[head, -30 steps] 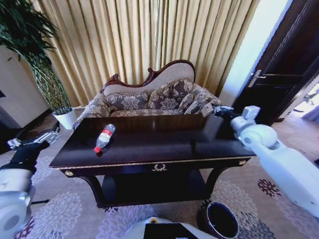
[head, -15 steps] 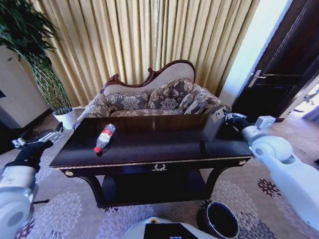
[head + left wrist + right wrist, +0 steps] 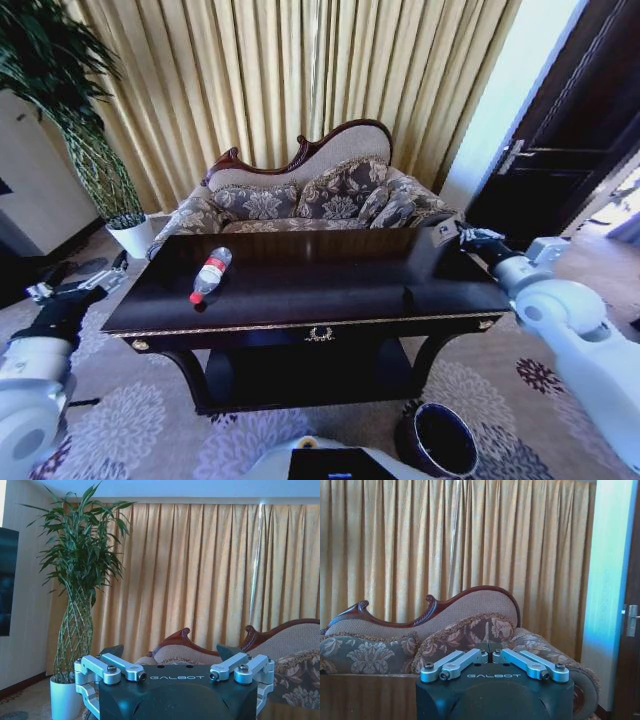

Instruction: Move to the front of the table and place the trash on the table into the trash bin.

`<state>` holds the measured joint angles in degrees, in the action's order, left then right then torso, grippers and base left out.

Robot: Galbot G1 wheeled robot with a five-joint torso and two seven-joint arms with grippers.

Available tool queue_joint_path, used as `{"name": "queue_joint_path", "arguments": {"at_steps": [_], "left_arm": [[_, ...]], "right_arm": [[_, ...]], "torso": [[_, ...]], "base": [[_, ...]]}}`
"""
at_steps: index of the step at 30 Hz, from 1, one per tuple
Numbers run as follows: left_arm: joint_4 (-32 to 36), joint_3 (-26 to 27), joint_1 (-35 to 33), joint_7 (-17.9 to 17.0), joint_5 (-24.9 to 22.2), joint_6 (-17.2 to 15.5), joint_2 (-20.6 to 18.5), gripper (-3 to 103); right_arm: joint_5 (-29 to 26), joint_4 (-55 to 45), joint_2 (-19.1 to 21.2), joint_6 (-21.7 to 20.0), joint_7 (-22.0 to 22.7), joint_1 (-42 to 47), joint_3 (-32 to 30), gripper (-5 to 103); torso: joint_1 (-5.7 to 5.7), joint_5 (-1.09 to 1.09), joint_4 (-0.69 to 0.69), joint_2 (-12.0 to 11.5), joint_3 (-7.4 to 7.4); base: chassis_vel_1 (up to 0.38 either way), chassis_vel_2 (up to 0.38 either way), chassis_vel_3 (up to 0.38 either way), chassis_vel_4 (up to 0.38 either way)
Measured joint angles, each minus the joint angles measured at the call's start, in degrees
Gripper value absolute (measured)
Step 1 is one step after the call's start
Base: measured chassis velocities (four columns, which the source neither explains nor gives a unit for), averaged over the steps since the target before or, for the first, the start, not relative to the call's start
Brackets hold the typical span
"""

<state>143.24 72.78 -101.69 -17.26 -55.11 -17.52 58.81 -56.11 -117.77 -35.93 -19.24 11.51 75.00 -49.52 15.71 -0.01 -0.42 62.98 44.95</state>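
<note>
- Nearest, on the flowered carpet by the right front leg, stands the bin (image 3: 441, 444): a small round dark maroon bucket, black inside.
- Beyond it is the dark glossy surface (image 3: 320, 290), with a gold emblem on its drawer and a lower shelf.
- A clear plastic bottle (image 3: 209, 275) lies on its side toward the left part of the top, red cap toward the front edge, red and white label round its middle.
- The left hand (image 3: 78, 287) hangs off the left end, fingers spread apart.
- The right hand (image 3: 452, 233) hovers over the far right corner, fingers drawn together, holding a small thin white card.
- Behind are a sofa (image 3: 300, 195) and curtains (image 3: 290, 75).
</note>
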Motion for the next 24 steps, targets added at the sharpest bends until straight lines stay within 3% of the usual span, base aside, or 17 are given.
{"name": "queue_joint_path", "arguments": {"at_steps": [24], "left_arm": [[0.00, 0.27, -0.04, 1.01, 0.12, 0.38, 0.10, 100]], "right_arm": [[-0.08, -2.29, -0.26, 0.24, 0.10, 3.56, -3.19, 0]], "torso": [[0.00, 0.00, 0.01, 0.00, 0.00]], "base": [[0.132, -0.125, -0.125, 0.134]]}}
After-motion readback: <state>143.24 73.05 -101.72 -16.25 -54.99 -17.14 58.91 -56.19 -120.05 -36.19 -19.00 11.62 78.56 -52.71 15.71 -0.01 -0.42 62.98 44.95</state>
